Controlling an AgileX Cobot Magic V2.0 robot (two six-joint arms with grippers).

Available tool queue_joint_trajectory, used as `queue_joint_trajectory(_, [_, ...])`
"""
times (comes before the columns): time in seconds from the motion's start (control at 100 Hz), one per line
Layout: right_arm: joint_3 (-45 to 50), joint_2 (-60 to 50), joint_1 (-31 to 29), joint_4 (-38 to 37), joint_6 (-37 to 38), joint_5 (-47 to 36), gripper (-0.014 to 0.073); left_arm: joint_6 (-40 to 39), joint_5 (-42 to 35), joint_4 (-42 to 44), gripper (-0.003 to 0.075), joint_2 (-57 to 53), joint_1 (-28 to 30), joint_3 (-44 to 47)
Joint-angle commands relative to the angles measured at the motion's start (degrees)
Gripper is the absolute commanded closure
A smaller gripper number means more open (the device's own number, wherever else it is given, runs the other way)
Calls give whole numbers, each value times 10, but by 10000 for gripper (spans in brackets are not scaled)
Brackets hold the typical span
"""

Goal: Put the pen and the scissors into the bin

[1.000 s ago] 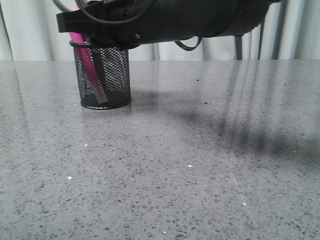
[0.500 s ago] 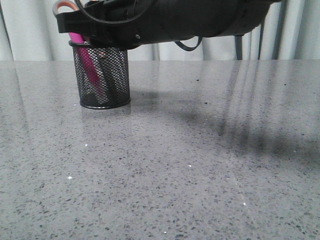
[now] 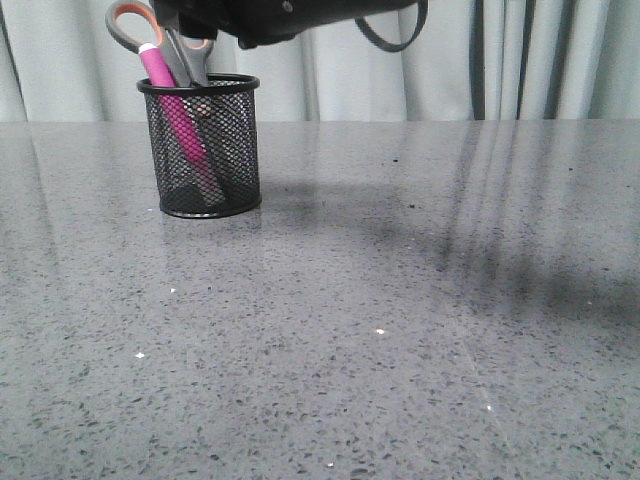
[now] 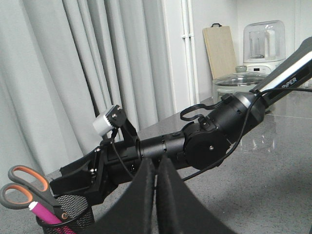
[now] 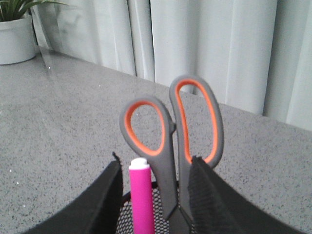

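1. The bin (image 3: 205, 150) is a black wire-mesh cylinder with a solid rim and solid base. It stands upright on the far left of the worktop (image 3: 400, 330).
2. The pen (image 3: 172, 110) is a slim magenta barrel with a white end. It leans inside the bin, and its top projects above the rim.
3. The scissors (image 3: 160, 40) stand blades-down in the bin, just beside the pen. The looped grey handles have an orange inner lining and rise clear of the rim.
4. The worktop is a polished grey speckled stone surface with soft reflections.
5. The left gripper (image 4: 156, 195) has two black, matt, padded fingers pressed together. Nothing is held between them.
6. The right gripper (image 5: 155, 195) sits above the bin. Its black, coarse-textured fingers (image 5: 105, 200) are spread apart on either side of the pen top and scissor handles, gripping neither.
7. Pleated pale curtains (image 3: 540, 60) hang behind the worktop.
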Motion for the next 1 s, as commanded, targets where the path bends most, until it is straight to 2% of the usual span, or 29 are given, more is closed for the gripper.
queue_joint_trajectory(0.0, [-14, -43, 0, -3, -2, -42, 307, -7, -28, -23, 742, 8, 2, -14])
queue_joint_trajectory(0.08, [-14, -53, 0, -3, -2, -39, 318, -7, -34, -23, 742, 8, 2, -14])
queue_joint_trajectory(0.12, [-13, -61, 0, -3, -2, -36, 358, -7, -42, -22, 742, 8, 2, -14])
queue_joint_trajectory(0.15, [-12, -68, 0, -3, -2, -31, 402, -7, -51, -21, 742, 8, 2, -14])
queue_joint_trajectory(0.16, [-10, -72, 0, -3, -2, -27, 442, -7, -53, -21, 742, 8, 2, -14])
queue_joint_trajectory(0.18, [-9, -77, 0, -3, -2, -24, 456, -7, -61, -21, 742, 8, 2, -14])
queue_joint_trajectory(0.27, [8, -116, 0, -6, -2, -9, 671, -7, -100, -21, 742, 8, 2, -11])
queue_joint_trajectory(0.46, [80, -237, 0, -7, -2, 10, 664, -7, -219, -50, 742, 8, 2, 42])
queue_joint_trajectory(0.59, [151, -362, 0, -16, -2, 93, 664, -7, -285, -121, 742, 8, 2, 92])
queue_joint_trajectory(0.8, [297, -598, 0, -107, -2, 182, 662, -7, -276, -133, 742, 8, 2, 136])
queue_joint_trajectory(0.99, [390, -839, 0, -108, -2, 358, 662, -7, -266, -141, 742, 8, 2, 147])
